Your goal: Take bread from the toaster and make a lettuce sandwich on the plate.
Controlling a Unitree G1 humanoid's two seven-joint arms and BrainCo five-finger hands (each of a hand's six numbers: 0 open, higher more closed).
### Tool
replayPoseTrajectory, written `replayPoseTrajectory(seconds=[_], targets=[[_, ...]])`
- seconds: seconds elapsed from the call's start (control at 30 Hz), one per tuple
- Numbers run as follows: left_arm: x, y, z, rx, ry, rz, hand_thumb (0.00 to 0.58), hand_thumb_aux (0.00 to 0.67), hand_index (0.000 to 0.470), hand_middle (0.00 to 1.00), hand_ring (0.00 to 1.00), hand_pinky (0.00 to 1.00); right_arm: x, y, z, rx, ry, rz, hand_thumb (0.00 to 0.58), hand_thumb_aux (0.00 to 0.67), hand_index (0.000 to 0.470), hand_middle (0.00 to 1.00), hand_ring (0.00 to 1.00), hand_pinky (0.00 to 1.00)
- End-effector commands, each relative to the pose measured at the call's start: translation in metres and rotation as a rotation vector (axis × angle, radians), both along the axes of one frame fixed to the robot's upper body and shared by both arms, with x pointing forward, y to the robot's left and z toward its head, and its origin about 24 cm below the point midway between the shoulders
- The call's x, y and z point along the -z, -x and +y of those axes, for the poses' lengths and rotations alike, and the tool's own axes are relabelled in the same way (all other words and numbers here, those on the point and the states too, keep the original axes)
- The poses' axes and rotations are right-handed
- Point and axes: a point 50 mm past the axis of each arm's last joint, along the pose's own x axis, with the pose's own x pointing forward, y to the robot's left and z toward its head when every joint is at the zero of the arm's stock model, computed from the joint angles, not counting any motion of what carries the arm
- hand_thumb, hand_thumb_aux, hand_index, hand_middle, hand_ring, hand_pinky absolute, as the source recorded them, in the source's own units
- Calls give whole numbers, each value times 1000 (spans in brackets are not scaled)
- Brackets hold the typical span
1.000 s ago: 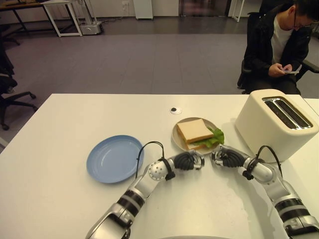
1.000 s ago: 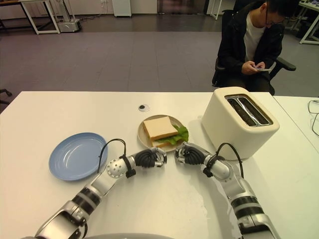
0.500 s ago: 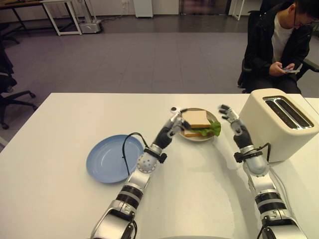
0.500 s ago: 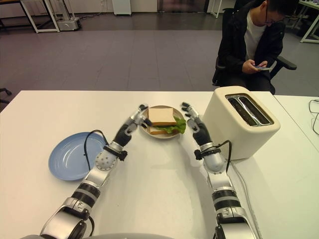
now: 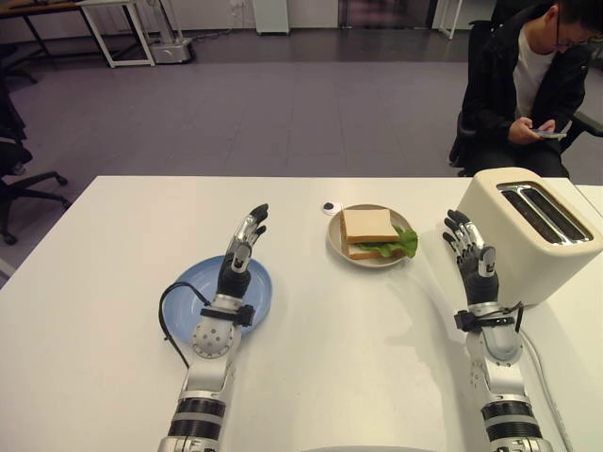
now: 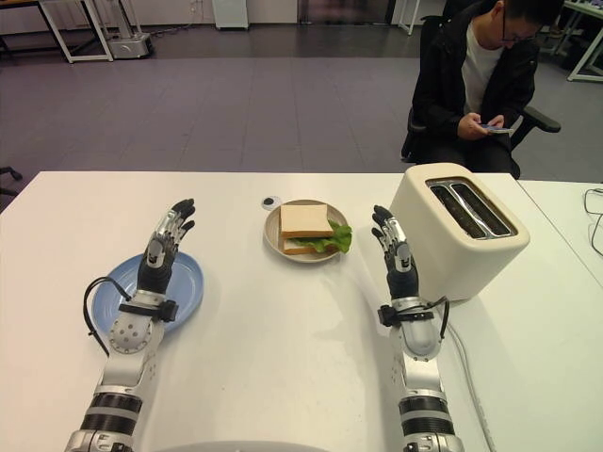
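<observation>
A lettuce sandwich (image 5: pixel 369 227) is sitting finished on the plate (image 5: pixel 336 249), with both robot hands held open and apart from it.

Toward the left side of the white table (image 5: pixel 94 377), the left hand (image 5: pixel 236 266) is hovering over an unused blue plate (image 5: pixel 184 299), fingers straight and holding nothing. Near the middle of the far edge, just beside a small dark disc (image 5: pixel 328 207), the plate is carrying two bread slices with lettuce (image 5: pixel 402 244) poking out to the right. The right hand (image 5: pixel 474 267) is raised beside the toaster (image 5: pixel 528 247), flat and empty too. The toaster is standing by the far right corner, and its slots appear empty. Judging from this, the bread has been used and the task looks complete, which would explain the hands resting clear.
</observation>
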Motion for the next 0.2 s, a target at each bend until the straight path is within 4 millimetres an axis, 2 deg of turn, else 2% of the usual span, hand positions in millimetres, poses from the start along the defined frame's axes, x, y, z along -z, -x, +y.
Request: replayPoseTrajectory(seconds=[0.03,0.2], targets=[[2,3,0,2,16,18,0,0,0,12,12,12,6,4,6,-3,11,25,0,0,0,0,0,0],[2,4,2,-1,20,22,0,0,0,12,12,12,8,3,5,4,17,35,0,0,0,0,0,0]])
